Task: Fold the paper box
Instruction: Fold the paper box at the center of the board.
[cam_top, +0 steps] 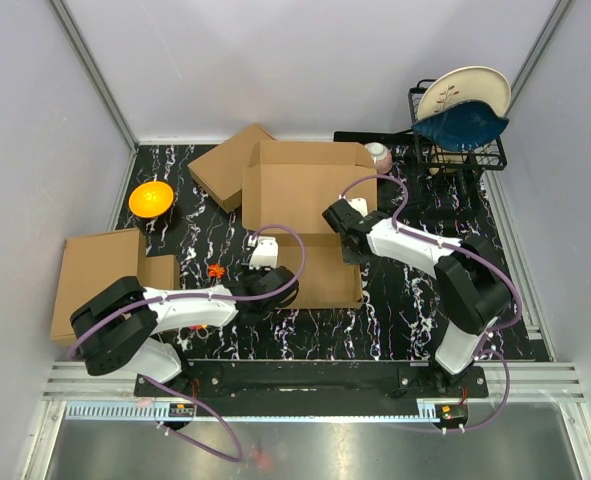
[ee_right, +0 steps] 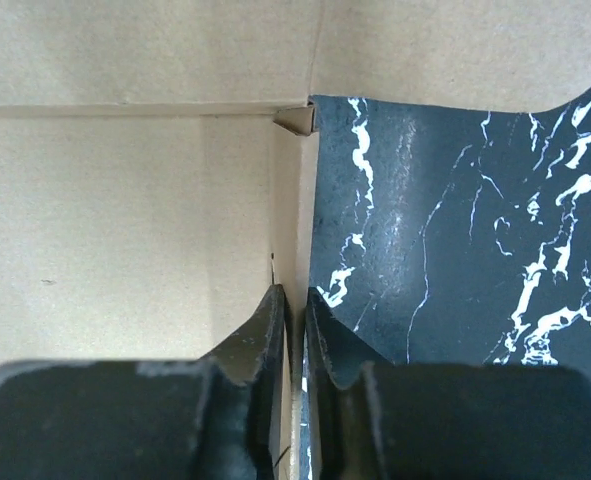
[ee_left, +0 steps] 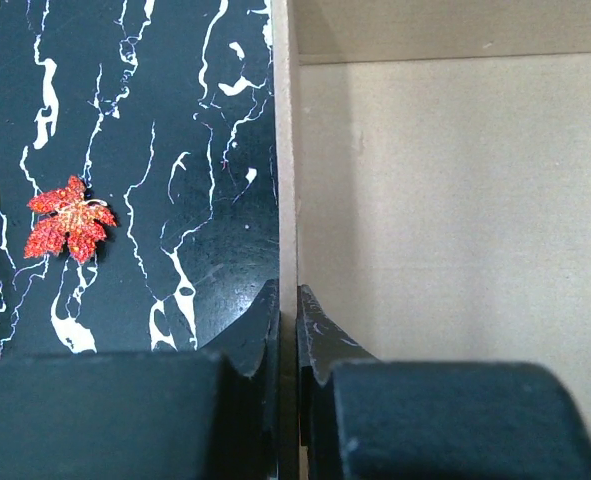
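Pinching the paper box (cam_top: 305,200), which sits on the table (cam_top: 395,320), by its thin side walls, with the left gripper (ee_left: 287,300) clamped on the left wall and the right gripper (ee_right: 295,300) on the right, risks a tear or a slip if the arms pull unevenly. A smaller cardboard box (cam_top: 225,165) just beside its far-left corner and a pink cup (cam_top: 378,157) at its far-right corner could block the rear panel; a red leaf (ee_left: 70,218) lies just left.

The top external camera looks steeply down from above and behind the arm bases, far enough to take in the whole table (cam_top: 405,310). Each wrist camera looks forward along its own gripper, very near the surface; the left gripper (ee_left: 287,290) and the right gripper (ee_right: 295,292) fill the bottom edge of their frames. All three views share the paper box (cam_top: 305,200). The red leaf (ee_left: 68,218) shows also from above.
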Robot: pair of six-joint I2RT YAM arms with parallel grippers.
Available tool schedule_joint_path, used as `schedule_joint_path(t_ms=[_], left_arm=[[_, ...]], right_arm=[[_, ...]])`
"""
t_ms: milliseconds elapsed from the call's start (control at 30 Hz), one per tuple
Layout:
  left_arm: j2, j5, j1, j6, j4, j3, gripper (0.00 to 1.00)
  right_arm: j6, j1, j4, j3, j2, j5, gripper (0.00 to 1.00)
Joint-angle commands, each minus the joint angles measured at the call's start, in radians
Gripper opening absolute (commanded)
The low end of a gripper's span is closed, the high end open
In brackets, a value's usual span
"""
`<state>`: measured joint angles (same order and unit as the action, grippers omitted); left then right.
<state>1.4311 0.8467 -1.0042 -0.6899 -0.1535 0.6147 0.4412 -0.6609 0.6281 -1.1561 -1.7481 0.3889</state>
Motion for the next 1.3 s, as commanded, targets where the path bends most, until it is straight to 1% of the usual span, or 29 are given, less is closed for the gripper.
schedule_joint_path(t_ms=[0,33,167,367,433,467,500,600,700,933,1067,1167,1200,1267], left_arm=[[0.014,0.038,-0.004,0.007,0.026,0.023,0.03],[0.023,0.037,-0.004,0.007,0.031,0.025,0.03],[0.049,0.029,-0.004,0.016,0.035,0.045,0.03],[0.061,0.041,-0.004,0.026,0.031,0.054,0.03],[0.058,0.046,-0.005,0.026,0.026,0.051,0.03],[0.055,0.046,-0.004,0.026,0.025,0.051,0.03],[0.055,0.046,-0.004,0.024,0.02,0.053,0.03],[0.057,0.048,-0.004,0.018,0.0,0.062,0.03],[0.055,0.052,-0.004,0.009,-0.017,0.066,0.04],[0.068,0.057,-0.004,-0.003,-0.04,0.074,0.04],[0.078,0.068,-0.004,-0.02,-0.061,0.077,0.07],[0.059,0.077,-0.004,-0.025,-0.067,0.079,0.16],[0.049,0.078,-0.004,-0.022,-0.07,0.079,0.23],[0.013,0.077,-0.005,-0.005,-0.076,0.086,0.3]], right_arm=[[-0.019,0.001,-0.027,0.01,-0.014,0.019,0.1],[-0.019,0.0,-0.024,0.009,-0.017,0.024,0.0],[-0.007,-0.016,0.004,0.006,-0.051,0.05,0.0],[0.01,-0.02,0.012,0.03,-0.035,0.064,0.0],[0.011,-0.017,0.024,0.029,-0.015,0.064,0.19],[0.011,-0.017,0.03,0.026,0.005,0.062,0.26],[0.013,-0.019,0.033,0.021,0.015,0.062,0.37],[0.013,-0.014,0.047,0.006,0.045,0.053,0.49],[0.013,-0.013,0.073,-0.014,0.07,0.061,0.57],[0.005,-0.014,0.142,-0.057,0.221,0.03,0.69],[0.01,-0.014,0.145,-0.005,0.309,-0.025,0.71],[0.019,-0.013,0.14,0.036,0.329,-0.022,0.71],[0.021,-0.014,0.14,0.042,0.329,-0.021,0.71],[0.03,-0.014,0.139,0.059,0.322,-0.024,0.71]])
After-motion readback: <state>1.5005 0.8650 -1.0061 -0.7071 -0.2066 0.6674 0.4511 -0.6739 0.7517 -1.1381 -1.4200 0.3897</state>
